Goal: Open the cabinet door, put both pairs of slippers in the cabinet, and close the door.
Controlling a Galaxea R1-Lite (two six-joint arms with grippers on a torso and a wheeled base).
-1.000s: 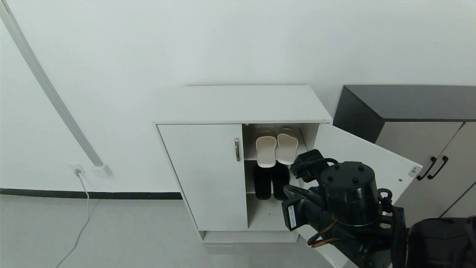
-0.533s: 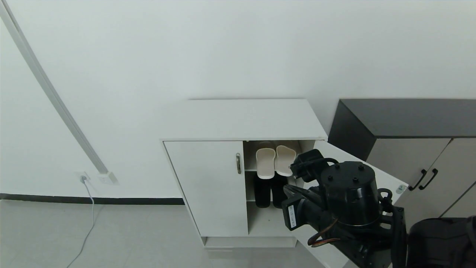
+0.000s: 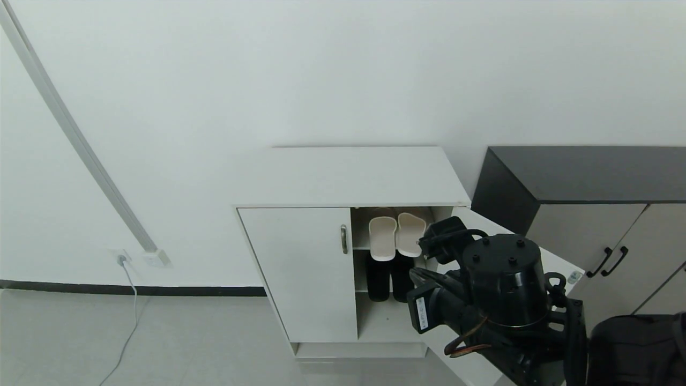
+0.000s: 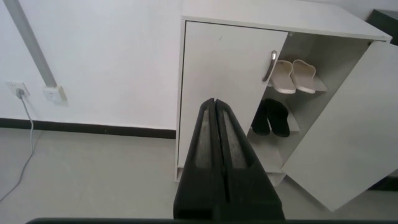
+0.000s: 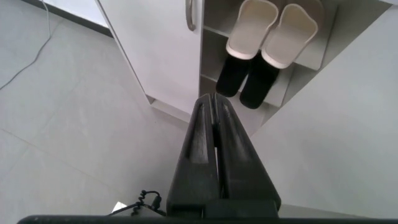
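The white cabinet [image 3: 353, 174] has its left door [image 3: 297, 268] closed and its right door [image 3: 560, 268] swung open toward me. A white pair of slippers [image 3: 396, 236] lies on the upper shelf, toes outward. A black pair of slippers [image 3: 386, 281] lies on the shelf below. My right gripper [image 5: 214, 98] is shut and holds nothing, hanging in front of the open compartment, beside the open door [image 5: 348, 124]. Both pairs, white [image 5: 270, 28] and black [image 5: 249, 78], lie beyond it. My left gripper [image 4: 214, 102] is shut and holds nothing, farther back, facing the closed door [image 4: 224, 93].
A grey cabinet [image 3: 589, 171] with a dark top and black handles stands right of the open door. A wall socket [image 3: 123, 259] with a cable trailing to the floor sits left, under a slanted wall conduit [image 3: 69, 128]. Pale floor tiles [image 3: 161, 343] lie before the cabinet.
The whole head view has shifted: the cabinet now sits lower and looks a little smaller. Slippers stay on their shelves. The right arm holds its place in the picture.
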